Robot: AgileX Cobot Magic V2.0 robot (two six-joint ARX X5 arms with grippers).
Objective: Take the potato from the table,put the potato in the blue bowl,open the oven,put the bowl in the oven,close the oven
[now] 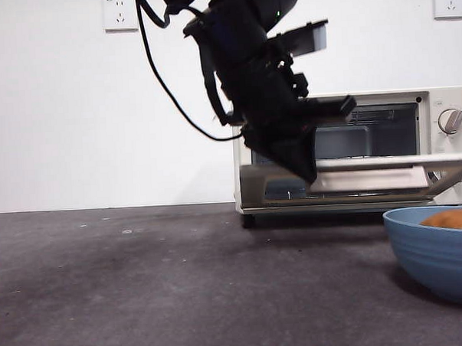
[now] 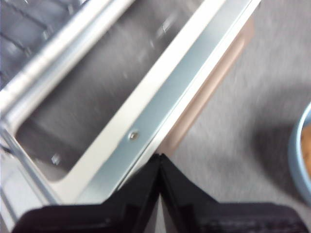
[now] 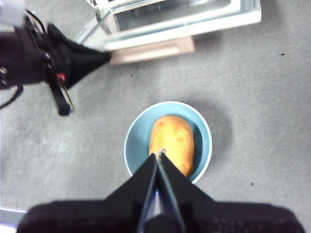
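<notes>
The oven [image 1: 444,144] stands at the back right with its glass door [image 1: 369,175] swung partly down and its tan handle [image 1: 369,181] at the front edge. My left gripper [image 1: 308,173] is shut, holding nothing, its tip against the left end of the door [image 2: 160,97] beside the handle [image 2: 214,82]. The potato [image 3: 171,141] lies in the blue bowl [image 3: 136,145], which sits on the table in front of the oven. My right gripper [image 3: 159,156] hangs shut above the potato. From the front, the bowl [image 1: 438,252] and potato [image 1: 452,220] are at the near right.
The dark grey table [image 1: 144,284] stretches to the left of the bowl. A white wall with two sockets [image 1: 120,13] stands behind. The left arm's black cable [image 1: 166,91] loops down beside the oven. The open door overhangs the table just behind the bowl.
</notes>
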